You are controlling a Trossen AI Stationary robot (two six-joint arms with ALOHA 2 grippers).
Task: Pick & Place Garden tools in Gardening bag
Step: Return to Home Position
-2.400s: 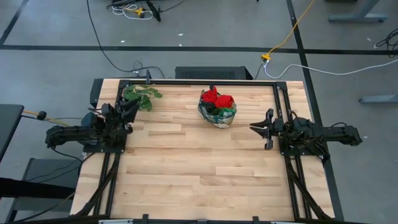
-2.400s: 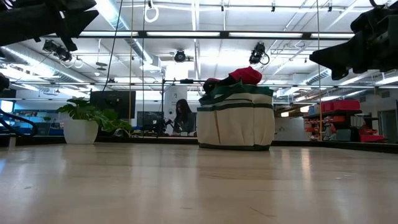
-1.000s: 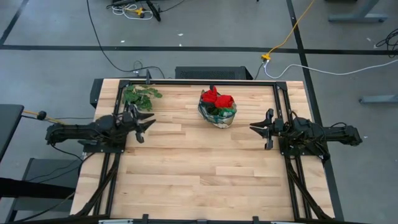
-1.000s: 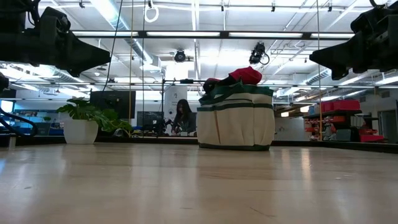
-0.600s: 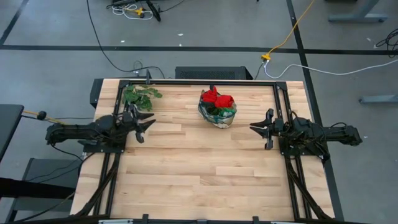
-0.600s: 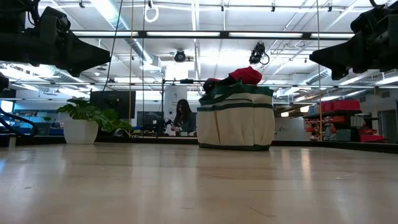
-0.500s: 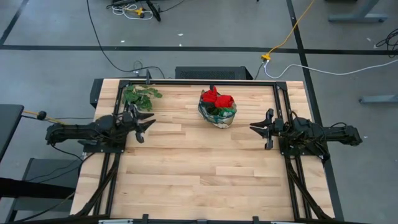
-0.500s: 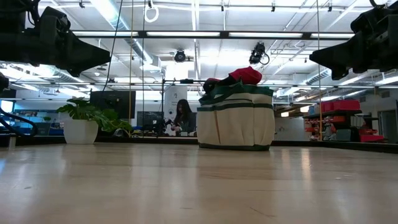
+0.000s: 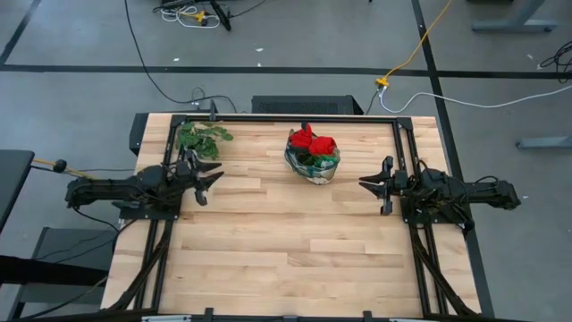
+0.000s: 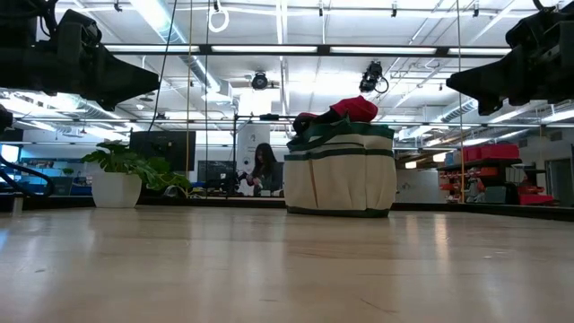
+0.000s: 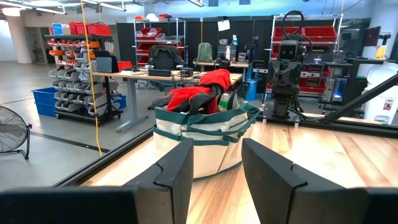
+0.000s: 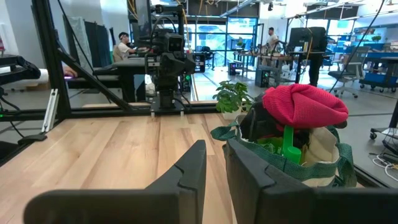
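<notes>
**Both grippers empty at the sides, bag filled toward the back**

Partway across the table (image 9: pixel 286 259), the left gripper (image 9: pixel 211 178) hangs by the left edge. Its fingers are well apart and hold nothing. Level with it by the right edge, the right gripper (image 9: pixel 366 185) has its fingers parted by a slim gap and is likewise empty. Farther back, between the two, the gardening bag (image 9: pixel 315 165) stands upright with the red gloves (image 9: pixel 313 141) heaped on top. The potted plant stands near the far left corner.

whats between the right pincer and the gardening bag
Nothing: in the high view, only bare table lies between the right pincer and the gardening bag.
</notes>
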